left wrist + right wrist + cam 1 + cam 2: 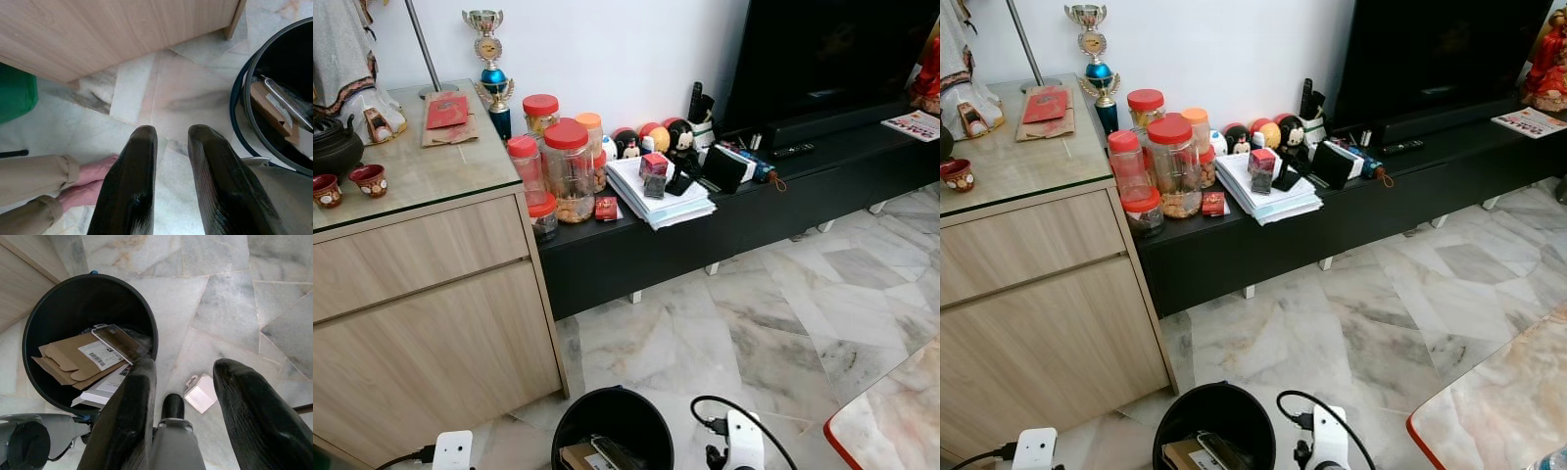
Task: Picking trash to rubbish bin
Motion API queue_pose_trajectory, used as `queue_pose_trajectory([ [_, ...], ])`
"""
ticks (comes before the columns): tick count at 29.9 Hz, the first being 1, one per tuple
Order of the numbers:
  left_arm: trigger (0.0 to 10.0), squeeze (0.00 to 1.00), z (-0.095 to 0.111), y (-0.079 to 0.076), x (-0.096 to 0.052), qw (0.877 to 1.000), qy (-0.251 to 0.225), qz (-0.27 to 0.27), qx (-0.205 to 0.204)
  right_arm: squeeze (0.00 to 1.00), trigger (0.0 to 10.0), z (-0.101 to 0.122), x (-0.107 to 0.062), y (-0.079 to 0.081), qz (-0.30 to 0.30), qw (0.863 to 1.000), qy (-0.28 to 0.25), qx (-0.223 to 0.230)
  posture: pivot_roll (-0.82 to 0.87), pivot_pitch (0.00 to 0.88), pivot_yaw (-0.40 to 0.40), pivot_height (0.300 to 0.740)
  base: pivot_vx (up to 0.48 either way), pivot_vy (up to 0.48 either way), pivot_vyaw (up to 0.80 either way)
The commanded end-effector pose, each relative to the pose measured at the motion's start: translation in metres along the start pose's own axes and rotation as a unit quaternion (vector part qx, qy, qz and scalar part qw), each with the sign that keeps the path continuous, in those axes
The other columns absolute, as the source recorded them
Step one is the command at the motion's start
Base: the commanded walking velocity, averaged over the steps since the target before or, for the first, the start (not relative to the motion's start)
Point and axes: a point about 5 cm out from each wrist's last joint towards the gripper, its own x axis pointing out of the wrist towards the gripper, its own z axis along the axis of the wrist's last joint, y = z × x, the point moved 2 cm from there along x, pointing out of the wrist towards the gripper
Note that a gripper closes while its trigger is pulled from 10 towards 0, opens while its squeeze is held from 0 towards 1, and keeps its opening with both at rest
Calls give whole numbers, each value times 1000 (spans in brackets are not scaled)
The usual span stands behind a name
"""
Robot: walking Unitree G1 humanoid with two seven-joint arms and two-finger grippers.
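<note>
One small white packet [201, 392] lies on the marble floor just beside the black rubbish bin [36, 320].

Both grippers hang low and hold nothing: the right gripper [188, 416], fingers spread wide, hovers above the packet; the left gripper [171, 181], fingers narrowly parted, points at the floor beside the bin. The packet looks light and crushable, probably thin card, so a pinch across its short sides should suit. Flattened cardboard [63, 362] already sits in the bin.

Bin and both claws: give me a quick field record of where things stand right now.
bin: black bin on marble floor, beside wooden cabinet
bin contents: flattened cardboard, clear packaging, white sheet
left claw: open, empty, low over floor next to bin
right claw: open, empty, by bin rim
loose trash: small white packet on floor outside bin, under right claw
person: feet near left claw
</note>
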Motion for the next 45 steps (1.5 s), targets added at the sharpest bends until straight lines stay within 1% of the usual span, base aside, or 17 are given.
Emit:
queue_pose_trajectory([
  [1,10000,0,-1,1,0,1000,2,-1,2,0,10000,1,0,1,1,1000,0,-4,48,0,-11,740,-285,0,0],
  [10,10000,0,-1,0,0,1000,1,-4,0,0,10000,1,0,2,4,1000,0,-13,48,0,-10,740,-295,0,0],
  [45,10000,0,-1,-1,0,1000,2,1,-14,0,10000,4,1,5,10,1000,-6,-17,41,0,-19,740,-299,0,0],
])
